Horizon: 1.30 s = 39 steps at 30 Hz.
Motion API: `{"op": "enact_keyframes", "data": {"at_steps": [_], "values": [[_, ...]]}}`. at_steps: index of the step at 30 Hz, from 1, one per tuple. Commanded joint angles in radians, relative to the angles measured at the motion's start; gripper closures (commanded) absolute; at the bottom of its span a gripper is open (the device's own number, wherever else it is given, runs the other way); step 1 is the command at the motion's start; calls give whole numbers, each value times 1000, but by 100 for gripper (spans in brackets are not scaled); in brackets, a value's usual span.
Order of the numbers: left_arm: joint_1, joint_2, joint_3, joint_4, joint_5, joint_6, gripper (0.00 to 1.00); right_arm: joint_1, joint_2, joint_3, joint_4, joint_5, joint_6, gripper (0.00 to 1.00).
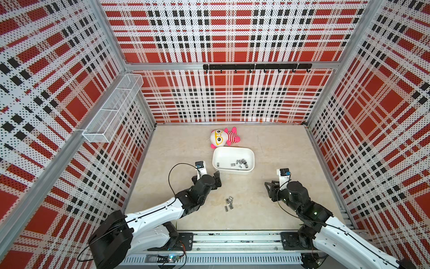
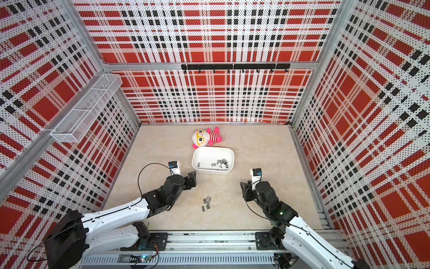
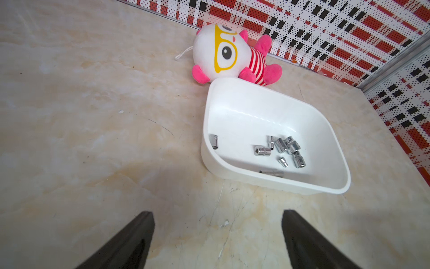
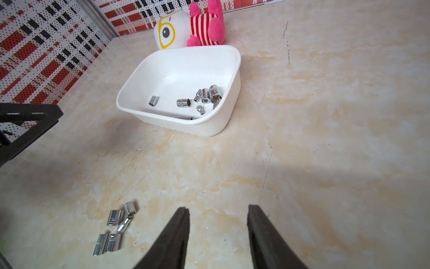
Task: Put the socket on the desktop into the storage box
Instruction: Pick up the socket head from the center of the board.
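Several chrome sockets (image 1: 229,204) (image 2: 206,204) lie in a loose cluster on the beige desktop (image 1: 279,158), between my two arms; the right wrist view shows the cluster (image 4: 116,224) beside my fingers. The white storage box (image 1: 230,154) (image 2: 213,154) (image 3: 251,111) (image 4: 181,74) sits further back with several sockets inside (image 3: 282,149). My left gripper (image 1: 217,179) (image 3: 217,214) hovers just in front of the box's near left corner, open and empty. To the right of the cluster, my right gripper (image 1: 269,190) (image 4: 217,208) is open with only bare desktop between its fingers.
A pink and white plush doll (image 1: 223,137) lies right behind the box. A white wire-mesh basket (image 1: 111,109) hangs on the left wall and a black hook rail (image 1: 256,67) on the back wall. Plaid perforated walls close in three sides.
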Motion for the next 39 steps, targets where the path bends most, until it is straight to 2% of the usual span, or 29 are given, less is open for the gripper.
{"op": "enact_keyframes", "data": {"at_steps": [1, 3, 7, 10, 12, 16, 20, 25, 30, 32, 39], "values": [[-52, -77, 54, -76, -64, -130, 16, 2, -29, -16, 29, 58, 32, 53], [-141, -120, 57, -103, -168, -181, 24, 1, -32, -18, 30, 74, 35, 53], [-357, -135, 77, -157, -303, -256, 26, 1, -25, -18, 17, 106, 40, 52], [-489, -62, 114, -253, -405, -353, 26, 1, -21, -22, 10, 125, 42, 52], [-534, 16, 147, -329, -427, -434, 28, 2, -23, -21, 2, 146, 45, 52], [-550, 178, 202, -400, -351, -512, 34, 2, -25, -28, 3, 149, 46, 53], [-550, 278, 207, -402, -287, -580, 40, 3, -25, -29, 3, 151, 49, 52], [-551, 343, 211, -385, -247, -619, 47, 2, -16, -29, 8, 151, 49, 52], [-550, 382, 190, -323, -208, -626, 48, 4, -9, -30, 10, 150, 49, 53], [-544, 403, 186, -296, -185, -620, 53, 3, -6, -30, 11, 150, 49, 53], [-486, 453, 183, -262, -151, -588, 60, 3, -4, -29, 11, 145, 49, 53]]}}
